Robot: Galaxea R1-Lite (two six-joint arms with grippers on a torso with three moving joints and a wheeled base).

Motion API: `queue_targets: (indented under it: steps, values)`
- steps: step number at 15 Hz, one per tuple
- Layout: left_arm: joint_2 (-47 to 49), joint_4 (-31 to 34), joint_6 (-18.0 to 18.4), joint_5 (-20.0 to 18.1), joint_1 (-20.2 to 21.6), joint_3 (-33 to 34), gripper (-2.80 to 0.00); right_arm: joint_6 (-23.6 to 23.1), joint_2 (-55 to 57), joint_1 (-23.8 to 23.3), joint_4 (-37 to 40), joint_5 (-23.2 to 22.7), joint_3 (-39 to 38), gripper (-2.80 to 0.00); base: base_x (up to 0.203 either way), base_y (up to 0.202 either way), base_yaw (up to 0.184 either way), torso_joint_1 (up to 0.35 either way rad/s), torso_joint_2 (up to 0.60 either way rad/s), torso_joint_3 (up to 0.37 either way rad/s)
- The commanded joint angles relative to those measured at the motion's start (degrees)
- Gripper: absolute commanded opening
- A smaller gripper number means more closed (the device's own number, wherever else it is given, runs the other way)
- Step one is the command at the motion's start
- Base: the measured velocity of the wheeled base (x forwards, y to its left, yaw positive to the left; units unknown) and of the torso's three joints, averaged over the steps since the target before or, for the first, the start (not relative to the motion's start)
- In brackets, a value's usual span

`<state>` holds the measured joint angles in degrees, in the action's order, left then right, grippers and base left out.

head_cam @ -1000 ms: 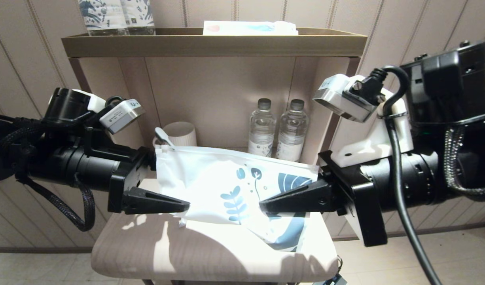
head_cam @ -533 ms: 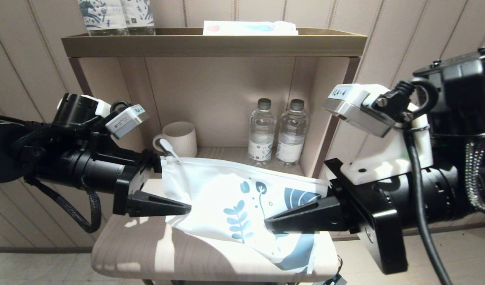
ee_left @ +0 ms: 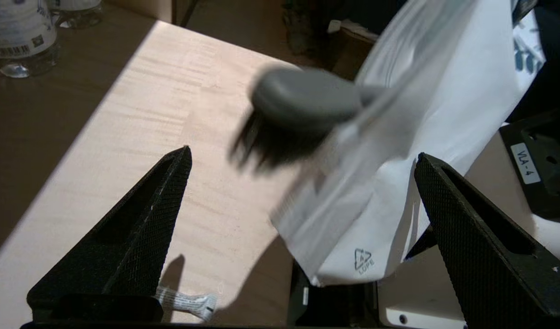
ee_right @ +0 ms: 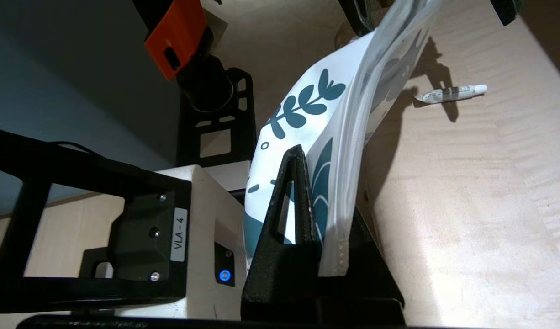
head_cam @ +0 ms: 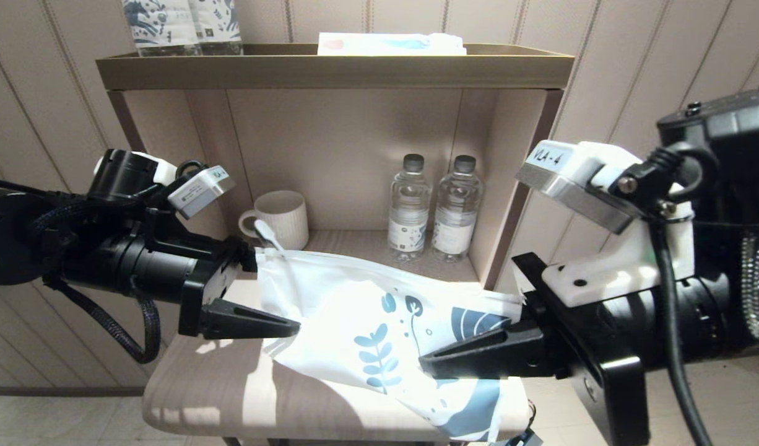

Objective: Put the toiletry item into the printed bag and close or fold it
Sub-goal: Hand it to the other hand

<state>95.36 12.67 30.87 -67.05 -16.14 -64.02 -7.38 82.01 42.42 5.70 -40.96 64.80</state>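
Note:
The printed bag hangs above the table, stretched between my two grippers. My right gripper is shut on its leaf-printed end. My left gripper is open, its fingers wide apart on either side of the bag's plain white end without pinching it. The toiletry item, a toothbrush, lies in the bag. Its grey head with dark bristles pokes out of the mouth at the left end, and the handle is hidden inside.
A small white tube lies on the pale wooden table under the bag. In the alcove behind stand a ribbed mug and two water bottles. Blue-patterned packs and a flat box sit on the top shelf.
My right gripper has come down and toward me with the printed end, so the bag now slopes lower on the right. The left gripper barely moved and stayed open.

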Motion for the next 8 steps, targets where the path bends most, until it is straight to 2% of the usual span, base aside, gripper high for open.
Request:
queue_targets:
  steps: [1, 6, 8]
  values:
    - [-1.21, 0.07, -0.23, -0.59, 0.29, -0.31, 0.0, -2.19, 2.67, 0.01, -1.48, -0.26, -1.51, -2.8, 0.0, 0.0, 0.0, 0.0, 0.0, 0.0]
    - [-1.58, 0.25, -0.37, -1.42, 1.1, -0.84, 0.0, -4.86, 6.37, -2.26, -11.24, -0.13, -4.33, -2.8, 0.0, 0.0, 0.0, 0.0, 0.0, 0.0]
    - [-1.49, 0.16, -0.29, -1.42, 1.28, -0.84, 0.0, -6.42, 6.41, -2.78, -12.73, -0.26, -4.25, -2.8, 0.0, 0.0, 0.0, 0.0, 0.0, 0.0]
